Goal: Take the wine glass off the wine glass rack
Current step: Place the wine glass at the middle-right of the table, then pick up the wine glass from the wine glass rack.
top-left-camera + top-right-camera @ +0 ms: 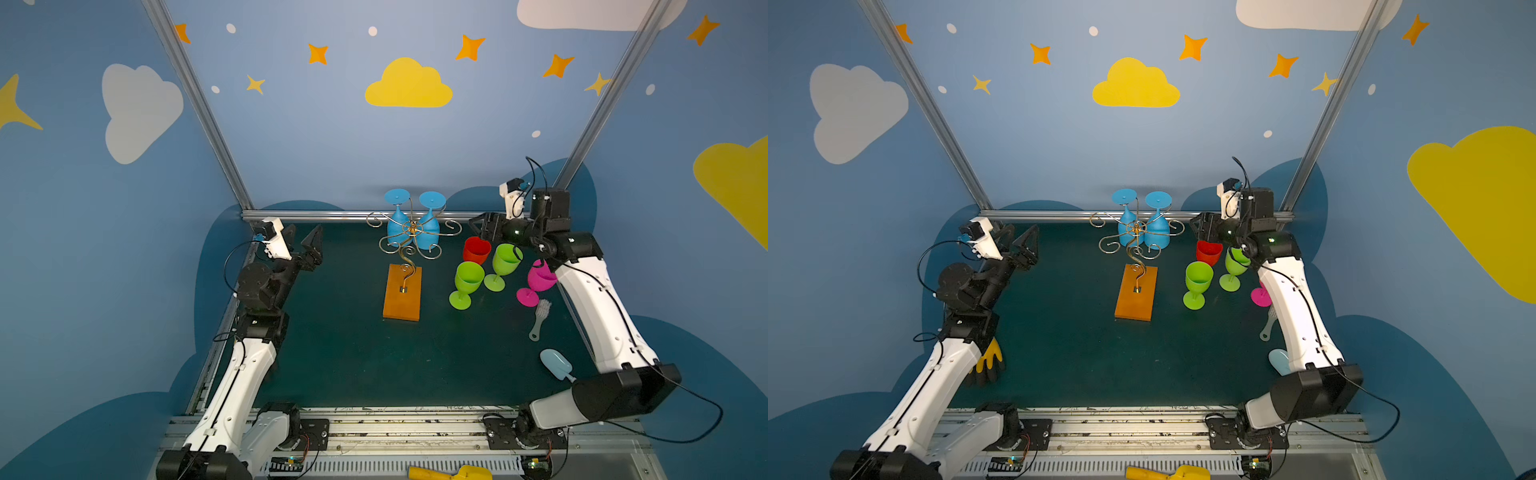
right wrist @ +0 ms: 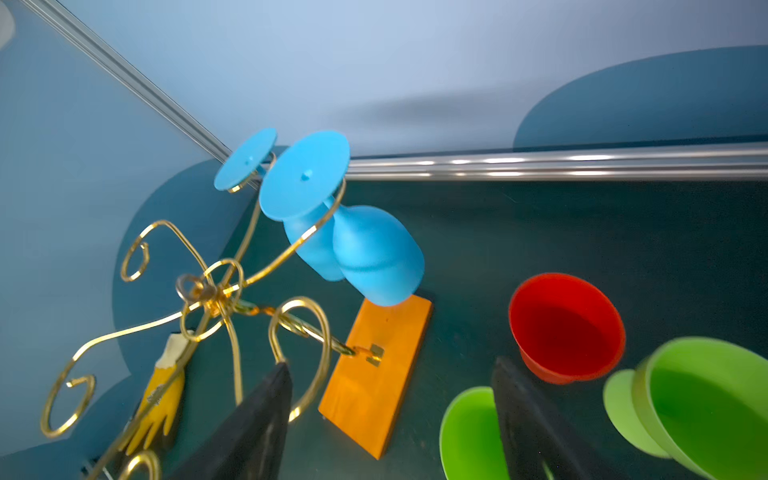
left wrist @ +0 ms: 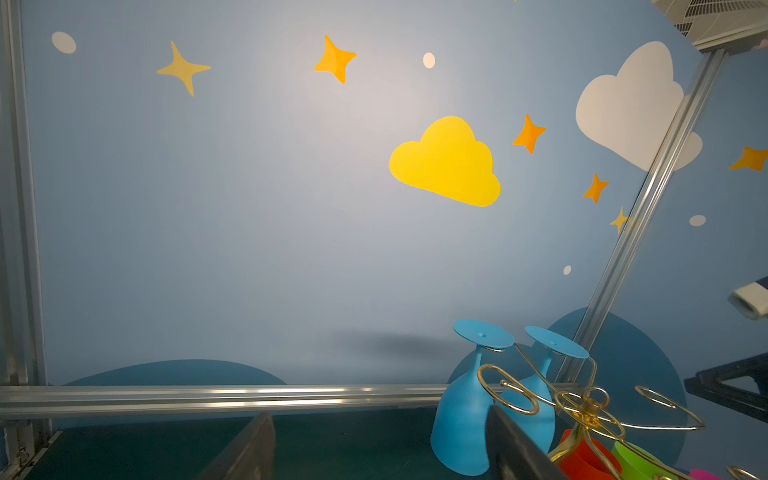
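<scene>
The wine glass rack (image 1: 402,299), thin gold wire curling into scrolls above a wavy stem, stood mid-bench (image 1: 353,353) on its flat orange-brown wooden slab. Two matte blue wine glasses (image 1: 429,232) hung upside down from its far arms, round feet up. To its right stood a red glass (image 1: 476,248), two lime-green glasses (image 1: 468,279) and a pink glass (image 1: 540,279). A bristle brush (image 1: 540,318) and a pale blue scoop (image 1: 556,363) lay near right. The left gripper (image 1: 305,232) hung at far left, jaws spread and empty. The right gripper (image 2: 390,363) hung over the red glass, jaws spread and empty.
</scene>
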You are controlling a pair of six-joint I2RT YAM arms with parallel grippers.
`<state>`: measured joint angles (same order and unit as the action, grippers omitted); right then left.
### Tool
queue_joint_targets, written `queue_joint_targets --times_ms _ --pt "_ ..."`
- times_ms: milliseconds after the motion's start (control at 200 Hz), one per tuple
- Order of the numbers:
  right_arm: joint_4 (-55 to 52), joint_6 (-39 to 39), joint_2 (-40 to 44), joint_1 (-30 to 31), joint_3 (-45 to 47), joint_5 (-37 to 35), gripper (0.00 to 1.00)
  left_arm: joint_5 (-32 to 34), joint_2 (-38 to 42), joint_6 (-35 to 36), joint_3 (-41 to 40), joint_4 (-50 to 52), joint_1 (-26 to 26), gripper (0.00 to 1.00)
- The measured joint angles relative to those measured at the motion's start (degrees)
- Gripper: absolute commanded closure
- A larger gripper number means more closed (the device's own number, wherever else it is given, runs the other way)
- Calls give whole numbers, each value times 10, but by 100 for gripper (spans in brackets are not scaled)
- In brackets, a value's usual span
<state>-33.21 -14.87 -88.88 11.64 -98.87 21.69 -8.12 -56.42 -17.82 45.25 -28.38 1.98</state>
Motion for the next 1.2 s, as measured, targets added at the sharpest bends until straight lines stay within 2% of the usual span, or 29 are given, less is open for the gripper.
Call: queue_joint_targets --times_ms 365,896,1046,1201 --pt "16 -10 -157 6 -149 55 23 0 3 0 0 0 -1 22" --pt "-29 -6 -274 43 -318 62 24 0 3 -2 0 0 -4 22" --pt "-56 1 -302 48 -349 48 31 0 3 -2 0 0 -4 22" --pt "-65 5 -308 50 -353 39 51 0 3 -3 0 0 -5 22"
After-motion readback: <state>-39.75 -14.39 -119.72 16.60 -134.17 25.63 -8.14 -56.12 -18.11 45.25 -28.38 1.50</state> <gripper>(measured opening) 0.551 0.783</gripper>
